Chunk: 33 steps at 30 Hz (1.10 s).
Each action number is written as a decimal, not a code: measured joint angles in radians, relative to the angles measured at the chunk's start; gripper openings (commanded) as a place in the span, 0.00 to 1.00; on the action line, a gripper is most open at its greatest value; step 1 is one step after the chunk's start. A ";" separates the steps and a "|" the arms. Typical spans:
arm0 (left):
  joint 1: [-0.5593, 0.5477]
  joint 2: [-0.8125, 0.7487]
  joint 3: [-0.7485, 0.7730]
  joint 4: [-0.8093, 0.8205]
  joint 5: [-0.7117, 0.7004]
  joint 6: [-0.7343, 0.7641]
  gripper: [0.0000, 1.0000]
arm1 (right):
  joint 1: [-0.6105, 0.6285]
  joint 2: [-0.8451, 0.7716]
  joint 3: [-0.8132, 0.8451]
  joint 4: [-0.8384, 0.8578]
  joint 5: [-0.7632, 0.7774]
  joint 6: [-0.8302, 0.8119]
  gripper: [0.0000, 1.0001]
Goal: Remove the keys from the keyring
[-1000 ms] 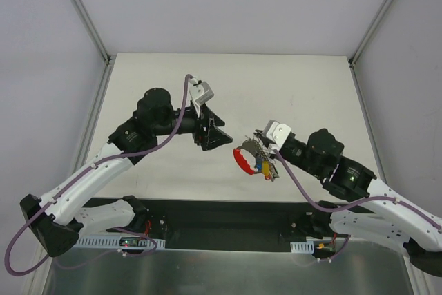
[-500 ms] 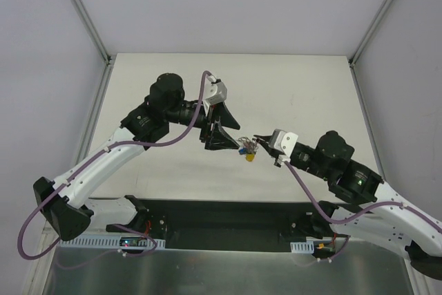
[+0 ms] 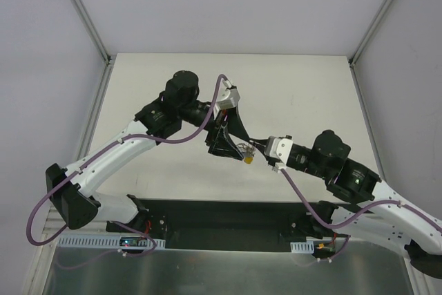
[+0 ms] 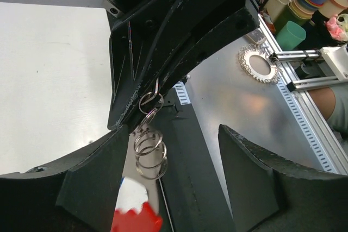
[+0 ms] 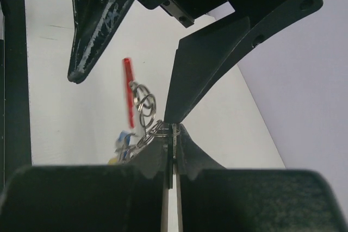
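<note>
My right gripper (image 5: 173, 131) is shut on a thin silvery ring of the keyring (image 5: 144, 103), a short chain of linked rings held above the table. From it hang a red tag (image 5: 128, 92) and the keys (image 5: 123, 144), of which blue and yellow heads show. In the top view the bunch (image 3: 246, 155) hangs between the two arms. My left gripper (image 4: 168, 183) is open around the rings (image 4: 150, 155), which lie close to its left finger (image 4: 92, 188). Its right finger (image 4: 255, 177) stands well apart from them. From above, the left gripper (image 3: 237, 144) meets the right gripper (image 3: 258, 144).
The cream table (image 3: 297, 88) is bounded by grey walls and metal frame posts (image 3: 103, 53). A black base rail (image 3: 221, 215) runs along the near edge. Off the table, a metal bench carries stacked coloured cups (image 4: 304, 4).
My left arm has swung right and down until its open fingers straddle the rings. The right gripper has stayed shut while the bunch turned, so the red tag shows less from above.
</note>
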 measured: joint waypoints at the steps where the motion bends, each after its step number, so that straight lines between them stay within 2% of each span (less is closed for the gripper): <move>1: -0.003 0.000 0.000 0.000 -0.003 -0.001 0.62 | 0.000 0.002 0.000 0.000 0.001 -0.003 0.01; 13: -0.009 -0.034 -0.069 0.089 -0.127 -0.036 0.55 | -0.001 0.046 0.003 0.019 0.061 -0.026 0.01; 24: -0.009 -0.054 -0.167 0.363 -0.149 -0.232 0.56 | -0.025 0.034 0.005 0.037 0.072 -0.053 0.01; 33: -0.008 -0.112 -0.227 0.473 -0.234 -0.289 0.56 | -0.119 0.087 0.053 0.062 -0.051 -0.058 0.01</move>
